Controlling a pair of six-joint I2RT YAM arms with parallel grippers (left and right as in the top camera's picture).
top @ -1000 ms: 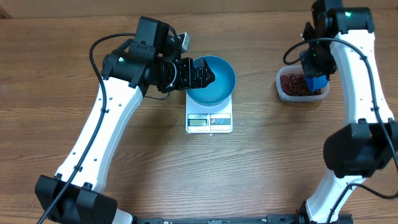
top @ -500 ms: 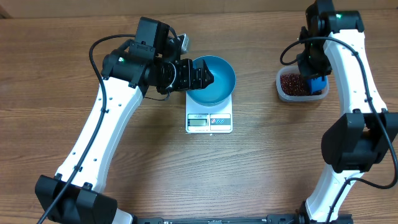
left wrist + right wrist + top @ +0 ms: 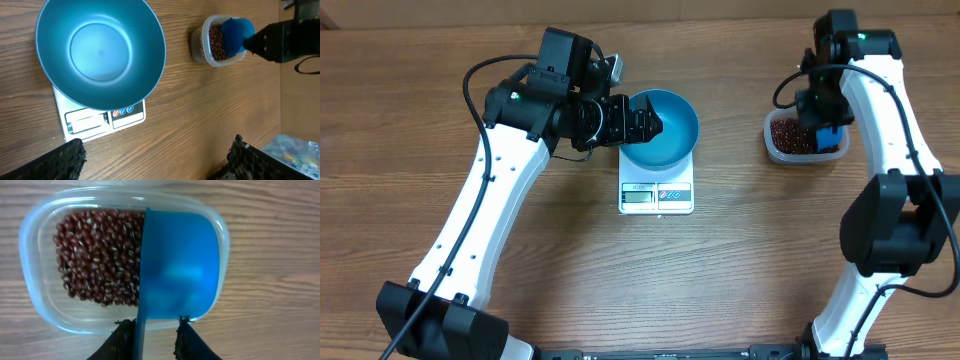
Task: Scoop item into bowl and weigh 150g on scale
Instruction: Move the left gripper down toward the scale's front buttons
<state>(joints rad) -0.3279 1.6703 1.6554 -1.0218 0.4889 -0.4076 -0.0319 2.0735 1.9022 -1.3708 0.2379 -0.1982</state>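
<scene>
1. Your bench (image 3: 740,280) is bare brown wood. The scale (image 3: 656,195) sits near the middle toward the far edge with the big blue bowl (image 3: 665,130) on it, and the clear tub (image 3: 804,138) of beans (image 3: 95,255) stands toward the far right corner.

2. The bowl looks empty in the left wrist view, so no beans have reached it yet.

3. The left gripper (image 3: 645,122) stands wide at the bowl's left rim and holds nothing. If you nudge that rim you could slide the bowl off centre or upset the reading.

4. The right gripper (image 3: 152,330) sits low over the tub with the blue scoop (image 3: 180,270), its handle running between the fingers (image 3: 120,340). The jaws look partly open around the handle, but you cannot tell from these views whether they are letting go or about to close on it. A loose hold would let the scoop tip and drop into the tub.

5. The scoop's cup covers the right half of the tub. Drive it too hard and the light tub may skid or beans may spill over its wall.

6. Hard to make out: the scale's display is too small to read, and whether the scoop holds any beans.
</scene>
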